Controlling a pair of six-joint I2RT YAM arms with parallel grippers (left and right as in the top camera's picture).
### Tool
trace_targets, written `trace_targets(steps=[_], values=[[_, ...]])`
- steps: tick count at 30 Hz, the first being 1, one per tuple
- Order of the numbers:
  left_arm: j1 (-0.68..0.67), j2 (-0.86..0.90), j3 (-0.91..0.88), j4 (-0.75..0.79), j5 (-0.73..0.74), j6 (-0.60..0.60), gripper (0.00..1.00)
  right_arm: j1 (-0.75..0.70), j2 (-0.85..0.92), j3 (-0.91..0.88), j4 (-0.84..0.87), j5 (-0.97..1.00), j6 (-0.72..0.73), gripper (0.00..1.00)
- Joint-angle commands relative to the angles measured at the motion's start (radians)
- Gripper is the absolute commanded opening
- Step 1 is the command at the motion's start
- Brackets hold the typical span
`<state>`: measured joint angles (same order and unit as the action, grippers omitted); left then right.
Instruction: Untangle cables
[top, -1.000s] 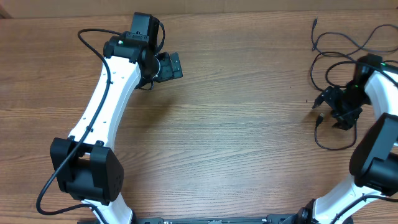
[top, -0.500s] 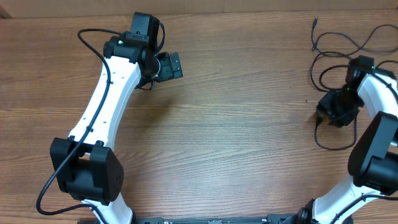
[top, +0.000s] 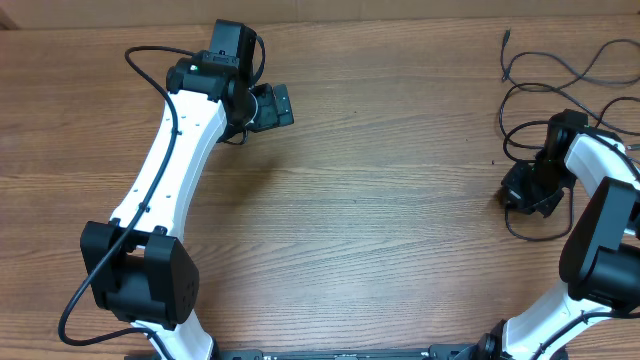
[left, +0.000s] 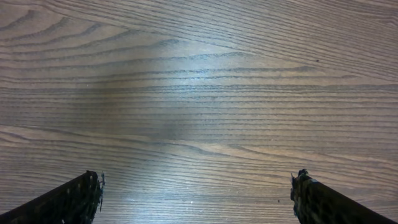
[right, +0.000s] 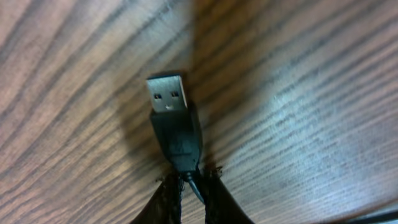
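Observation:
The cables (top: 545, 72) lie in thin black loops at the far right of the wooden table. My right gripper (top: 514, 192) is down at the left edge of that tangle. The right wrist view shows it (right: 191, 182) shut on one cable just behind a black USB plug (right: 172, 121), which sticks out past the fingertips with its metal end pointing away. My left gripper (top: 281, 104) hovers open over bare wood at the upper left, far from the cables. In the left wrist view its fingers (left: 73, 200) stand wide apart with nothing between them.
A cable end with a small connector (top: 507, 36) reaches toward the table's far edge at the right. A loop of cable (top: 530, 236) curls just in front of my right gripper. The left arm (top: 165, 170) stretches across the table's left half.
My right gripper has closed from wide open onto the cable behind the USB plug, shifting slightly left and toward the front. The left arm has not moved.

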<state>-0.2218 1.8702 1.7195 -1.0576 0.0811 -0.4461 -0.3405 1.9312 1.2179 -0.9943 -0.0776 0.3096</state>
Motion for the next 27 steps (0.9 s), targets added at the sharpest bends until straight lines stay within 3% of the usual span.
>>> trace_targets(steps=[1, 2, 12, 21, 24, 27], values=[[-0.001, -0.027, 0.011, -0.001, -0.003, 0.004, 1.00, -0.003, 0.001, -0.008, 0.028, 0.010, 0.010, 0.07], [-0.001, -0.027, 0.011, 0.000, -0.003, 0.004, 1.00, -0.003, 0.001, -0.007, 0.042, 0.016, 0.019, 0.04], [-0.001, -0.027, 0.011, -0.001, -0.003, 0.004, 1.00, -0.003, 0.001, 0.013, 0.104, 0.035, 0.072, 0.04], [-0.001, -0.027, 0.011, -0.006, -0.003, 0.004, 1.00, -0.035, 0.001, 0.042, 0.105, 0.060, 0.249, 0.04], [-0.001, -0.027, 0.011, -0.007, -0.003, 0.004, 1.00, -0.055, 0.001, 0.042, 0.108, 0.060, 0.246, 0.04], [-0.001, -0.027, 0.011, -0.007, -0.003, 0.004, 1.00, -0.070, 0.001, 0.042, 0.103, 0.061, 0.232, 0.11]])
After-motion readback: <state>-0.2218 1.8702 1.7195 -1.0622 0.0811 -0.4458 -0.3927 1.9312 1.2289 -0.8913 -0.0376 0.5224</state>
